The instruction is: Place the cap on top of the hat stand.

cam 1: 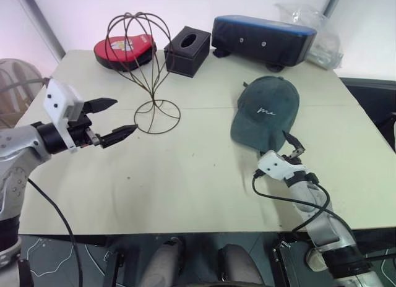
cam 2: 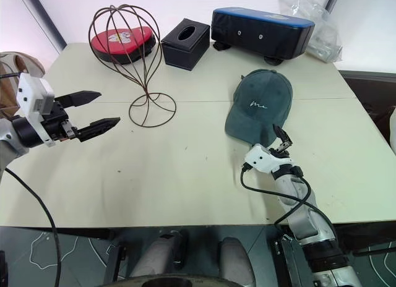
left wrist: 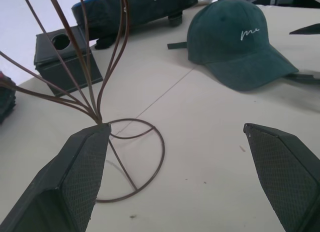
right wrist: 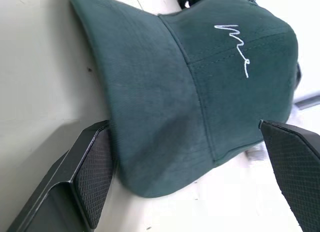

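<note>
- Cap (cam 1: 266, 111) lay flat on the bench (cam 1: 185, 188) at three o'clock from the hat stand (cam 1: 145, 70), brim toward us.
- Our right tool (right wrist: 190, 177) straddled that brim, wide open, gripping nothing, presumably to pinch it.
- Our left tool (cam 1: 111, 121) waited open and empty beside the stand's base.

The cap (cam 1: 266, 111), dark teal-green with a curved brim and small white script on its front, lies right way up on the right side of the table, its brim towards the near edge. The hat stand (cam 1: 141, 58), a thin dark wire dome on a narrow stem with a round wire base, stands upright and bare at the far left, well apart from the cap.
</note>
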